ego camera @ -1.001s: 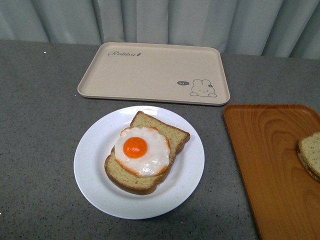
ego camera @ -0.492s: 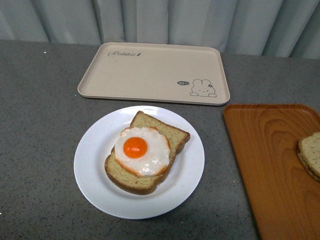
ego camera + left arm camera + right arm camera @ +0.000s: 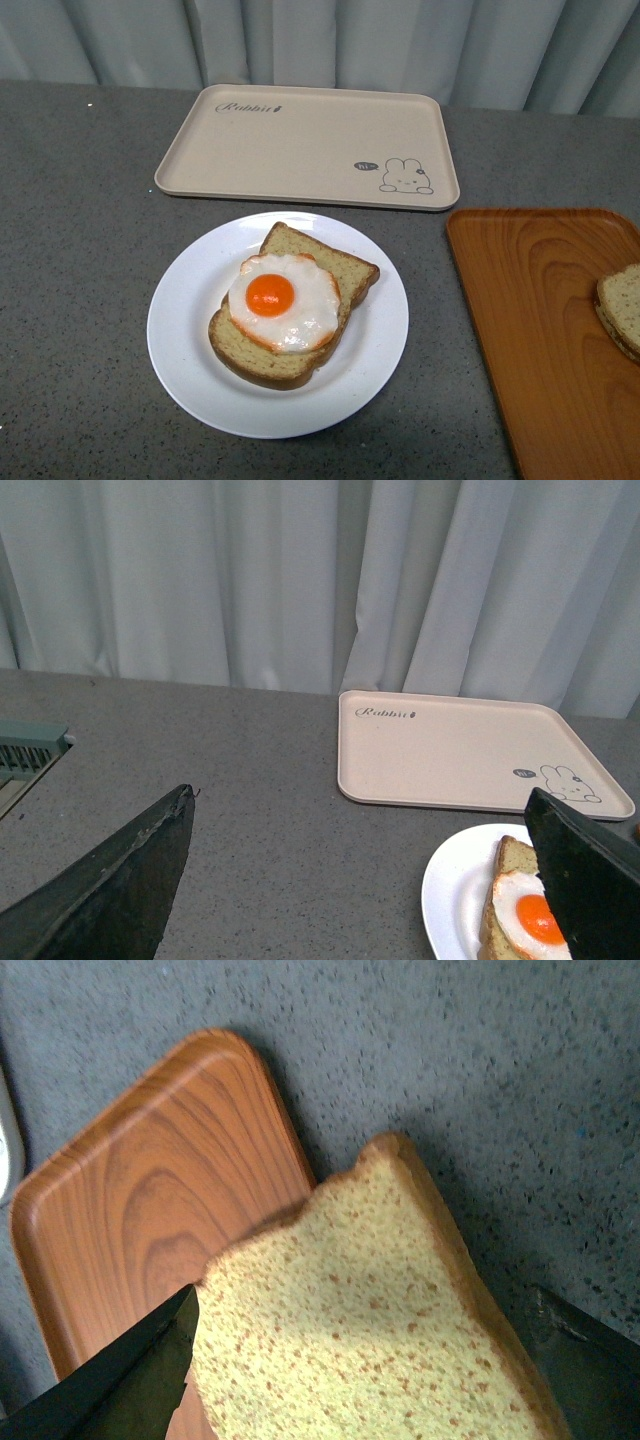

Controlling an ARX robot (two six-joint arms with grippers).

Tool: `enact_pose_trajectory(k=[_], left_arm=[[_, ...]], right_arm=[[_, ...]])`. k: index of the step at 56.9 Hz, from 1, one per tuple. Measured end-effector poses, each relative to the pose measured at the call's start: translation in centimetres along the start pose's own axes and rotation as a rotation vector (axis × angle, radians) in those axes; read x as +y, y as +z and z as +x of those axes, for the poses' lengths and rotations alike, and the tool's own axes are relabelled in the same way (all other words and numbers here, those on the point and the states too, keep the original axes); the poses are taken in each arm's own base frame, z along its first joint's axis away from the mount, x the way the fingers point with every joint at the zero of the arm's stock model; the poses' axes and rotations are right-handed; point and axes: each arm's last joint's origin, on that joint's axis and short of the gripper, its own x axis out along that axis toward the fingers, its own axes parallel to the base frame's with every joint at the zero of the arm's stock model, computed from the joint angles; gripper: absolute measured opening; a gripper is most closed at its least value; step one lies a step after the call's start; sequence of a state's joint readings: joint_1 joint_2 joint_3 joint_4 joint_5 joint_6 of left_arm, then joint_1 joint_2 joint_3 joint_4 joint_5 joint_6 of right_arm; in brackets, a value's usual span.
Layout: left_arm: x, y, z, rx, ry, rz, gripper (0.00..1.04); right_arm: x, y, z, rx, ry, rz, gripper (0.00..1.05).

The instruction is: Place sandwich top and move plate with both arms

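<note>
The white plate sits at the table's middle front, holding a bread slice with a fried egg on it. The sandwich top lies on the orange wood-grain tray at the right, cut off by the picture's edge. Neither arm shows in the front view. In the right wrist view my right gripper is open just above the sandwich top, one finger on each side of it. My left gripper hangs open over bare table to the left of the plate.
A beige rabbit-print tray lies behind the plate, near the curtain. In the right wrist view the sandwich top overhangs the orange tray's edge onto the grey table. A grey-green grille sits at the table's far left.
</note>
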State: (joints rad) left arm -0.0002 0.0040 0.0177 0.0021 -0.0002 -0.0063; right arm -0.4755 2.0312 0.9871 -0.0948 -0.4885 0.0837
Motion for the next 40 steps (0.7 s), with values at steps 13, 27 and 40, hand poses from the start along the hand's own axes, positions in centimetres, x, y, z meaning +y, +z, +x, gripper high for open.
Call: enact_pose_trajectory(k=[13, 27, 40], left_arm=[[0.0, 0.0, 0.0, 0.0, 0.0, 0.0, 0.98], [0.0, 0.0, 0.0, 0.0, 0.0, 0.0, 0.98], [0.0, 0.0, 0.0, 0.0, 0.0, 0.0, 0.98]], right_arm=[[-0.5, -0.5, 0.8, 0.03, -0.052, -0.016, 0.96], [-0.6, -0.4, 1.1, 0.015, -0.095, -0.033, 0.96], [-0.6, -0.6, 1.5, 0.053, -0.103, -0.045, 0.96]])
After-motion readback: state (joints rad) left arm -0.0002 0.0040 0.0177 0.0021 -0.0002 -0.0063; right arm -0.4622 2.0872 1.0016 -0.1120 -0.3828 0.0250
